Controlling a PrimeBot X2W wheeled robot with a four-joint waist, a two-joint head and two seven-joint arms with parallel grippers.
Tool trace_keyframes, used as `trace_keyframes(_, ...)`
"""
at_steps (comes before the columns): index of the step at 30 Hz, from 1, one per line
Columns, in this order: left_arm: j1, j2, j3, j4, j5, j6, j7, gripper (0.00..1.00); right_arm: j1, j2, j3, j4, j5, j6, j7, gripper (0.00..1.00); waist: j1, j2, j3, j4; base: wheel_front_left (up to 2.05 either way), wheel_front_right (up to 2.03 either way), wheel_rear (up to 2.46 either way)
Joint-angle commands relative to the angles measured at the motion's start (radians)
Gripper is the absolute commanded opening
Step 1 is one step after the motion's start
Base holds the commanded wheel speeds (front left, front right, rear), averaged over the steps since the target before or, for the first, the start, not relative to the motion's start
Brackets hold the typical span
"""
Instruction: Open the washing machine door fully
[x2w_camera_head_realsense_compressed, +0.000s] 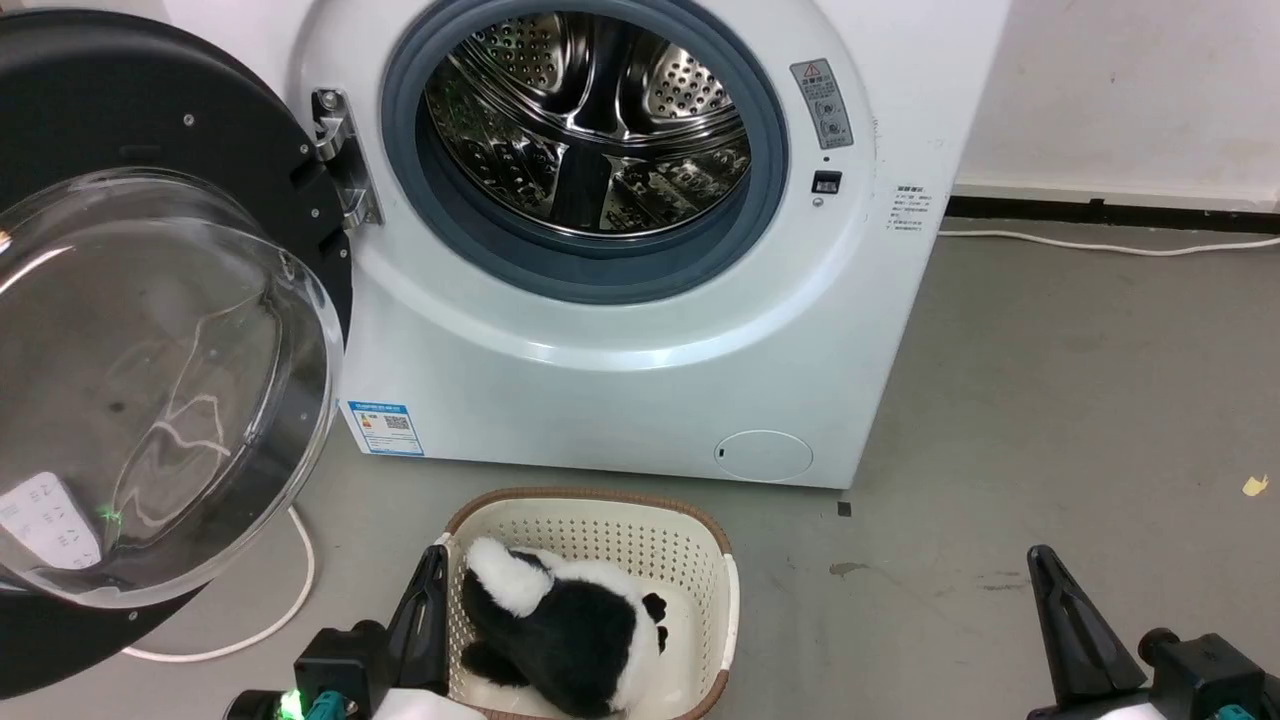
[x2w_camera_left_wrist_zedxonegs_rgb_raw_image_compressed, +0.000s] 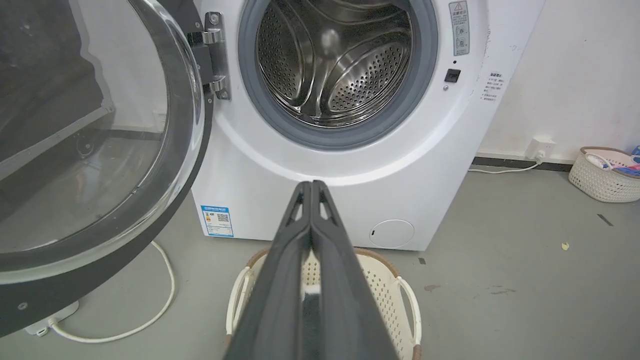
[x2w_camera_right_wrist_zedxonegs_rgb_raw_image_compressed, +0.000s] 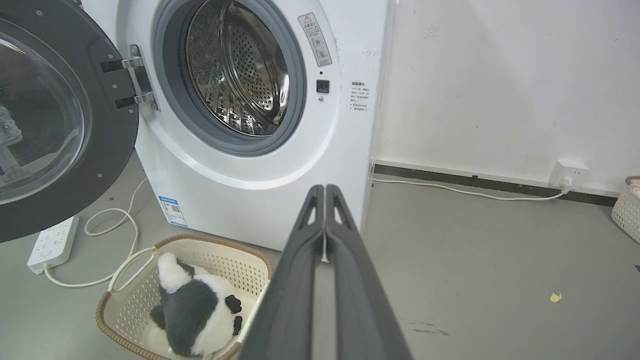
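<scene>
black-rimmed door (x2w_camera_head_realsense_compressed: 150, 380), one, seemingly wide open; one plush (x2w_camera_head_realsense_compressed: 575, 630).

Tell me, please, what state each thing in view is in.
Door, open, swung wide to the left.
Drum, empty.
Basket, on the floor, holding a plush toy.
Left tool, shut, holding nothing.
Right tool, shut, holding nothing.
Wall socket, cord plugged in.

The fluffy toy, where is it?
In the head view, the toy lies inside the basket, low in the middle, right in front of the washer.
</scene>
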Motion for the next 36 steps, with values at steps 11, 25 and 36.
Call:
trace_keyframes(11, -0.01, 0.001, 0.018, -0.022, 0.026, -0.003, 0.031, 0.0, -0.028, 0.002, 0.01, -0.007, -0.011, 0.0, 0.03, 0.0, 0.0, 0.0, 0.002, -0.008, 0.0, 0.0, 0.0)
trace_keyframes(25, -0.014, 0.001, 0.031, -0.041, 0.043, -0.005, 0.059, 0.0, -0.041, 0.002, 0.019, -0.011, -0.016, 0.0, 0.059, 0.0, 0.0, 0.0, 0.003, -0.015, 0.0, 0.0, 0.0)
trace_keyframes(36, -0.017, 0.001, 0.04, -0.054, 0.055, -0.006, 0.08, 0.0, -0.05, 0.003, 0.026, -0.014, -0.02, 0.0, 0.079, 0.0, -0.0001, 0.0, 0.004, -0.021, 0.0, 0.0, 0.0)
